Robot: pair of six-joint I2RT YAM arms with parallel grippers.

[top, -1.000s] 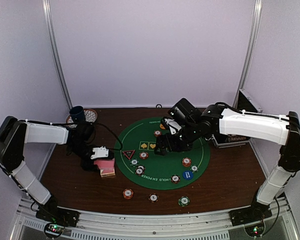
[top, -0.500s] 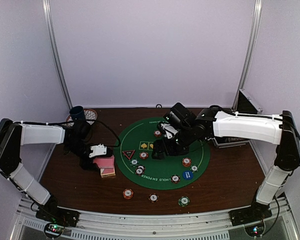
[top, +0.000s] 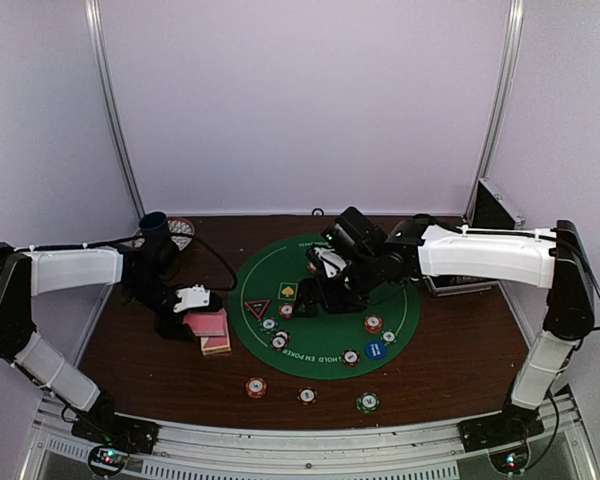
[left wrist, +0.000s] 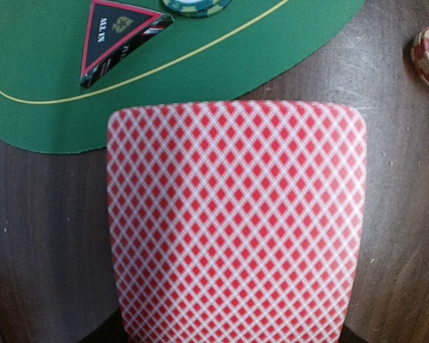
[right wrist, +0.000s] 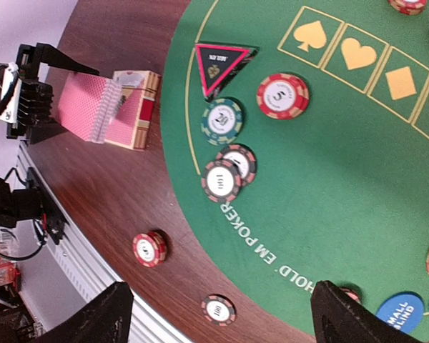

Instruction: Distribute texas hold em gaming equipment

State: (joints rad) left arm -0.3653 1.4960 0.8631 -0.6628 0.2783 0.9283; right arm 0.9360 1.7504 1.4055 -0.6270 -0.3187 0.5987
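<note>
Grips a stack of playing cards (left wrist: 236, 221) in the left claw (top: 194, 301), closed on one end of them, pink-red checked backs turned toward the wrist camera. Holds them over the brown bench (top: 130, 360), just left of the green mat (top: 325, 325) and partly over a card box (right wrist: 136, 100) lying flat. Spreads the right claw (right wrist: 222, 286) wide, with nothing between its fingers, above the mat's left half. Looks down there on the red triangle (right wrist: 222, 64) at the mat's edge, a red chip (right wrist: 282, 95) and a green chip (right wrist: 222, 120) just beside it, and two overlapping chips (right wrist: 225, 175) nearer the rim. Finds three more chips (top: 307, 395) off the mat on the near wood, well apart, and a blue disc (top: 375, 350) on the mat's near right.
</note>
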